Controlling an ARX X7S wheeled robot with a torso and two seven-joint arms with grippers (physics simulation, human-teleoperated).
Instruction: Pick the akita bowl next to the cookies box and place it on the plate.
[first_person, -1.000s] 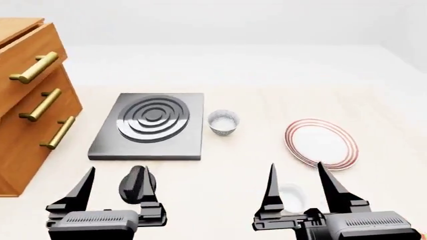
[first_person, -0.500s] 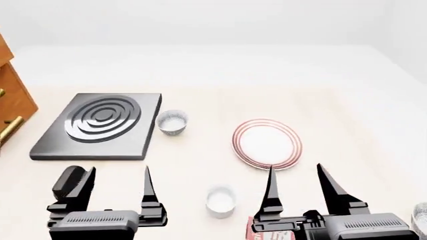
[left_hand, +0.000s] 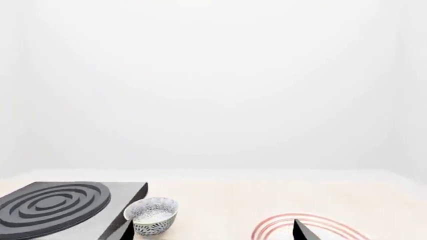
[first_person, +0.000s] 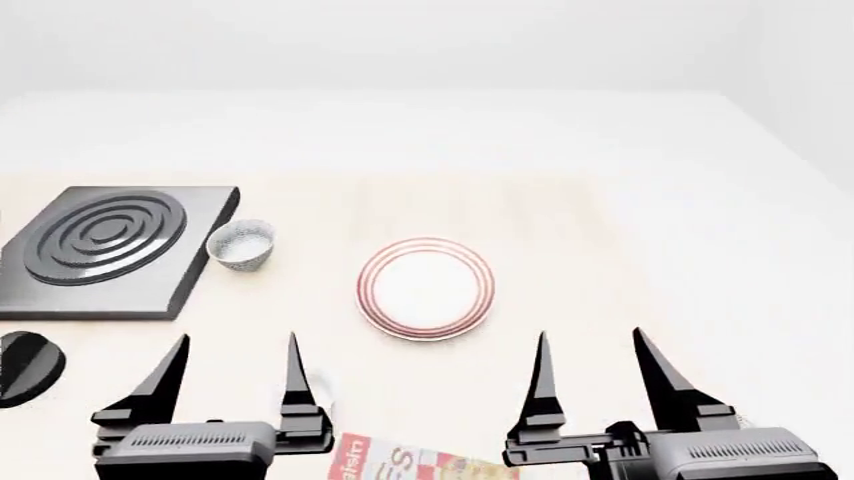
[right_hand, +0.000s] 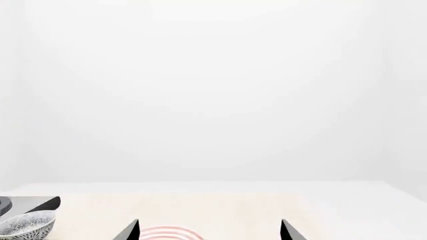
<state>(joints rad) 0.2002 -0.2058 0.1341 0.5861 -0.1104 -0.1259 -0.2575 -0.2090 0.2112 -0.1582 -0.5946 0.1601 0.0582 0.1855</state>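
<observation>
The plate (first_person: 424, 288), white with red rings, lies mid-table; it also shows as the plate (left_hand: 313, 227) and the plate (right_hand: 167, 233). Only a corner of the cookies box (first_person: 414, 462) shows at the bottom edge, between my arms. A speckled akita bowl (first_person: 242, 245) stands beside the black stove plate (first_person: 107, 240), far from the box, seen too as the bowl (left_hand: 152, 220) and the bowl (right_hand: 27, 226). The akita bowl next to the cookies box is hidden. My left gripper (first_person: 235, 350) and right gripper (first_person: 591, 340) are both open and empty, held near the table's front.
A small white cup (first_person: 318, 385) peeks out behind the left gripper's inner finger. A black knob (first_person: 27, 365) lies at the left edge. The stove plate (left_hand: 53, 205) sits left of the speckled bowl.
The head view has swung right: the wooden drawers left the picture, stove plate, bowl and plate slid leftward, and the cookies box came in at the bottom. Both grippers stayed open.
</observation>
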